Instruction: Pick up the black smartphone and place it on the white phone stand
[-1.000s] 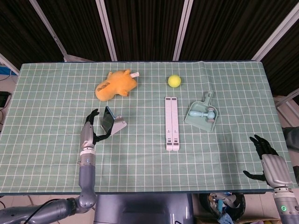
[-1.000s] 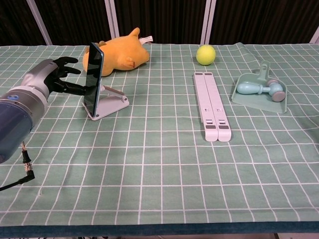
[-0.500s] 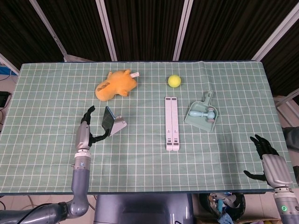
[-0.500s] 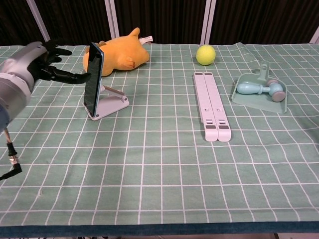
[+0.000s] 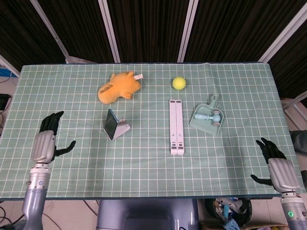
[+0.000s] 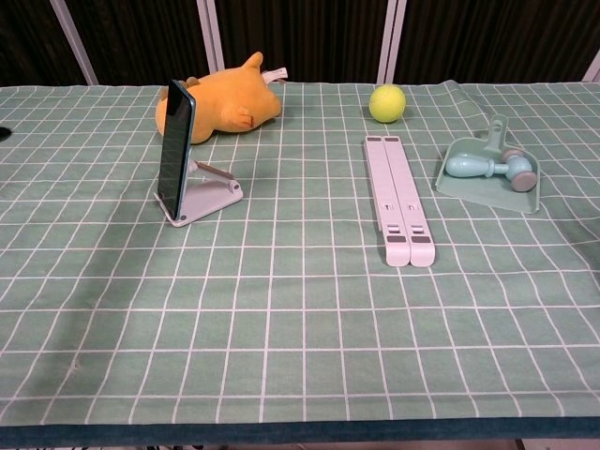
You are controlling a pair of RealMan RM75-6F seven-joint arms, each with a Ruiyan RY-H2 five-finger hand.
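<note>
The black smartphone (image 5: 111, 123) (image 6: 175, 147) leans upright on the white phone stand (image 5: 122, 129) (image 6: 208, 197), left of the table's middle. No hand touches it. My left hand (image 5: 46, 140) hangs near the table's left front edge, well left of the stand, fingers spread and empty. At the front right corner my right hand (image 5: 274, 165) is open with nothing in it. The chest view shows neither hand.
An orange plush toy (image 5: 118, 86) lies behind the stand. A yellow-green ball (image 5: 179, 83) sits at the back. A folded white stand (image 5: 176, 126) lies in the middle, and a teal dustpan with a small toy (image 5: 207, 116) lies to its right.
My left hand has let go of the phone and drawn back left and toward the front edge, leaving the chest view. The phone stays on the stand. The right hand is still.
</note>
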